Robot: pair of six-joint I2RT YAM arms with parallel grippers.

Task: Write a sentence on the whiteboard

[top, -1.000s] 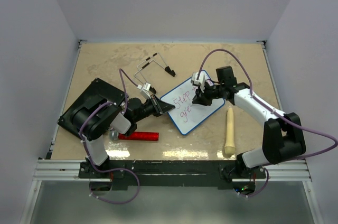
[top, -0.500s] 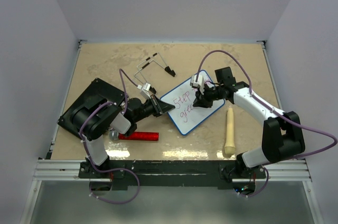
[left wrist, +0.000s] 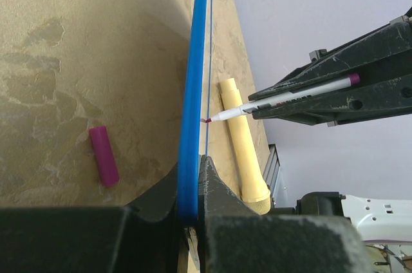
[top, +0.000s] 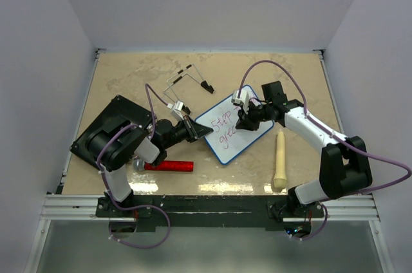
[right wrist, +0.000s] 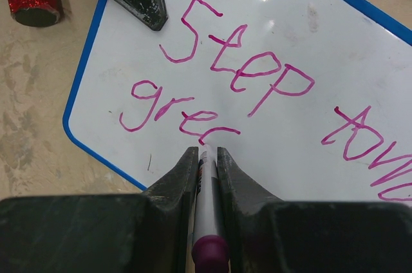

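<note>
The whiteboard (top: pixel 233 132) is held up tilted above the table's middle, white with a thin blue rim (left wrist: pixel 192 105). My left gripper (top: pixel 201 130) is shut on its left edge, jaws clamped on the blue rim (left wrist: pixel 188 189). My right gripper (top: pixel 242 122) is shut on a white marker (right wrist: pixel 206 202) with a purple end; its tip touches the board (right wrist: pixel 283 41). The sentence (right wrist: pixel 244 76) in purple-pink reads "Step tow" on the top line and "gre" plus a started letter on the second. In the left wrist view the marker (left wrist: pixel 290 97) tip meets the board edge-on.
A purple marker cap (left wrist: pixel 104 155) lies on the table. A red glittery cylinder (top: pixel 168 166) lies near the left arm. A cream handle-shaped tool (top: pixel 279 160) lies right of the board. A black flat slab (top: pixel 109 130) sits at left. A wire tool (top: pixel 190 78) lies at the back.
My right gripper with the marker has shifted slightly along the board's second line, adding to the stroke after "gre". The left gripper and board have stayed still.
</note>
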